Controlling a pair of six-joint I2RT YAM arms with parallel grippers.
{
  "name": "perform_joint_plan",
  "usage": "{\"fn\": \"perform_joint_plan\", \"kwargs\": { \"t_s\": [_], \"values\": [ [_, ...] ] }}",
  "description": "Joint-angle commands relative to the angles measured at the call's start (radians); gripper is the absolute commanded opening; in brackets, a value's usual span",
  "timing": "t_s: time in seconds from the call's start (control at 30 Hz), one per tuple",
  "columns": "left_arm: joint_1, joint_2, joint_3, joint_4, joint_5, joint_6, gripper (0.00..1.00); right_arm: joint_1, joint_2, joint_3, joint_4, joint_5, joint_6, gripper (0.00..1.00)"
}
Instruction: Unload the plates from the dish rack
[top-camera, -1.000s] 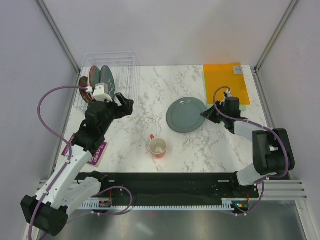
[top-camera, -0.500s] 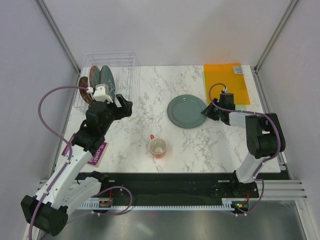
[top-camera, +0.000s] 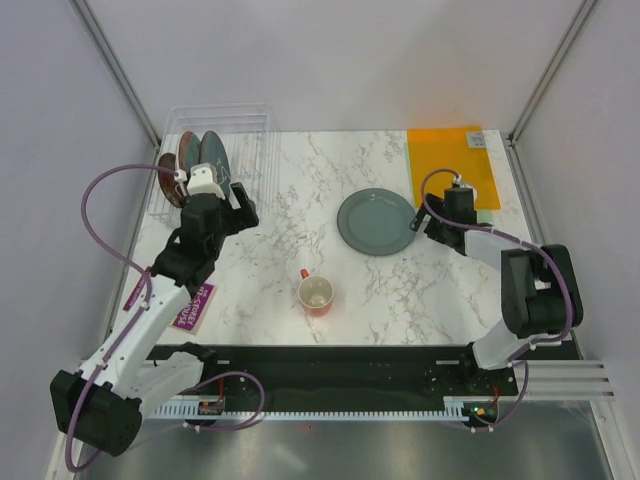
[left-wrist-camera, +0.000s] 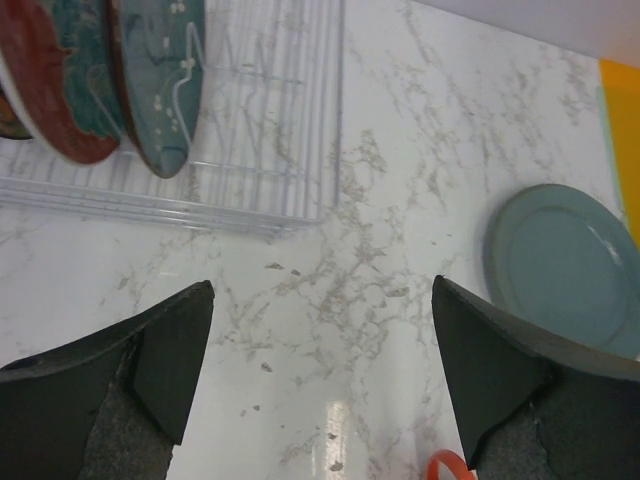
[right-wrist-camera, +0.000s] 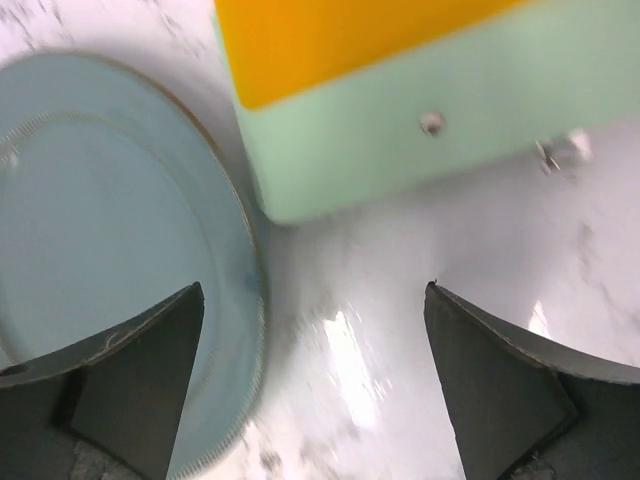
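Reaching in with jaws wide, the left gripper could knock the three upright plates in the far-left rack together; the right gripper, also wide, may nudge the grey plate lying flat just beside it.

the table is white marble-look with grey veins, polished enough to throw back glare. the rack is clear glossy plastic under thin wire. the grey-green plate looks smooth and glazed — its rim finely ridged. the orange sheet is matt. the left gripper has dark, matt, grainy fingers.
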Motion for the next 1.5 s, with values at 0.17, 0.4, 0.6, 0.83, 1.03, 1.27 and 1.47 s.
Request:
{"fn": "perform_joint_plan", "kwargs": {
  "t_s": [0.17, 0.4, 0.6, 0.83, 1.03, 1.27, 1.47],
  "values": [
    [0.093, 0.327, 0.284, 0.07, -0.287, 0.226, 0.95, 0.028, -0.413, -0.045, -0.206, -0.017, -0.093, 0.98],
    [0.13, 0.563, 0.475, 0.084, -0.371, 0.329, 0.92, 0.029, -0.482, -0.022, -0.252, -0.055, -0.12, 0.98],
    [0.137, 0.7, 0.559, 0.121, -0.456, 0.395, 0.92, 0.031, -0.433, -0.005, -0.251, -0.091, -0.122, 0.98],
    [0.176, 0.815, 0.634, 0.129, -0.473, 0.374, 0.9, 0.029, -0.433, -0.019, -0.251, -0.084, -0.139, 0.98],
    [0.219, 0.866, 0.65, 0.096, -0.41, 0.323, 0.76, 0.029, -0.424, -0.023, -0.252, -0.089, -0.139, 0.98],
    [0.239, 0.874, 0.662, 0.06, -0.345, 0.288, 0.02, 0.031, -0.399, -0.026, -0.249, -0.088, -0.142, 0.98],
    [0.233, 0.848, 0.673, 0.064, -0.393, 0.312, 0.02, 0.031, -0.396, -0.034, -0.245, -0.095, -0.139, 0.98]
  ]
}}
